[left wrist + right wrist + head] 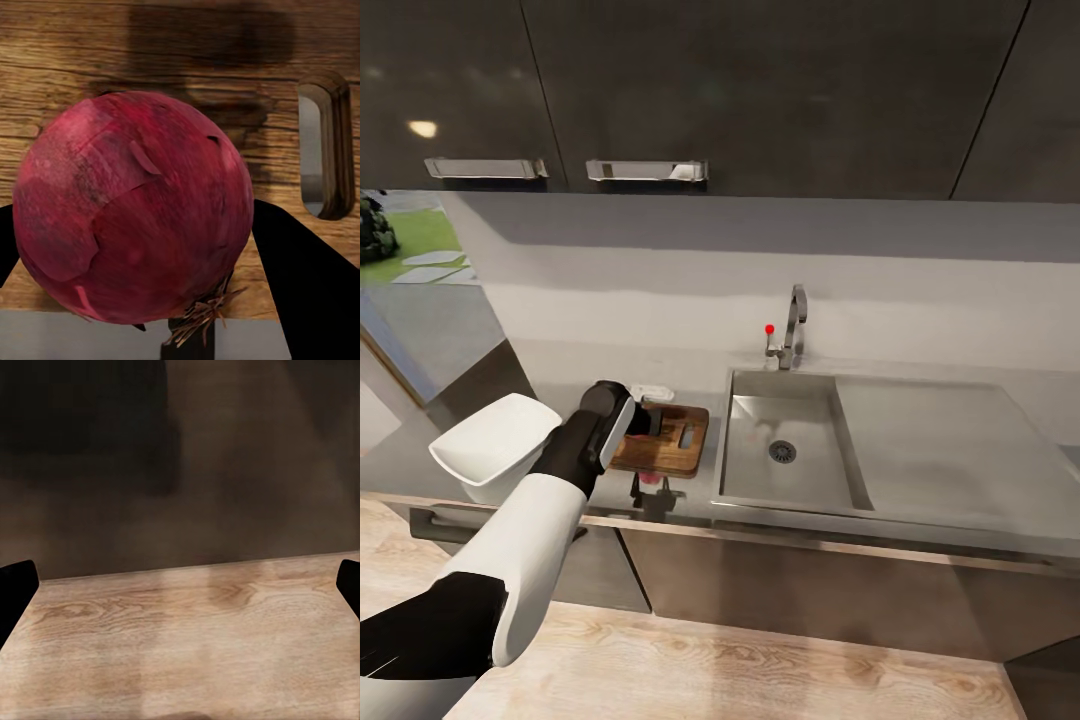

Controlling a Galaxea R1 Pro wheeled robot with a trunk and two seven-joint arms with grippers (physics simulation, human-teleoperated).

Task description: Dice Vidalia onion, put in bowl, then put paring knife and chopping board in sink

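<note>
Holding the round dark-red onion (133, 206) between its black fingers, the left claw (649, 478) hangs at the near edge of the brown wooden chopping board (678, 432); board lies directly beneath on grey worktop (700, 385). Right claw (180, 585) wide, empty, facing floor.

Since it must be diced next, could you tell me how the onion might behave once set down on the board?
The onion looks round and flaky-skinned, so it would probably roll on the flat chopping board if released. Its papery skin seems loose, so the fingers could slip slightly.
</note>
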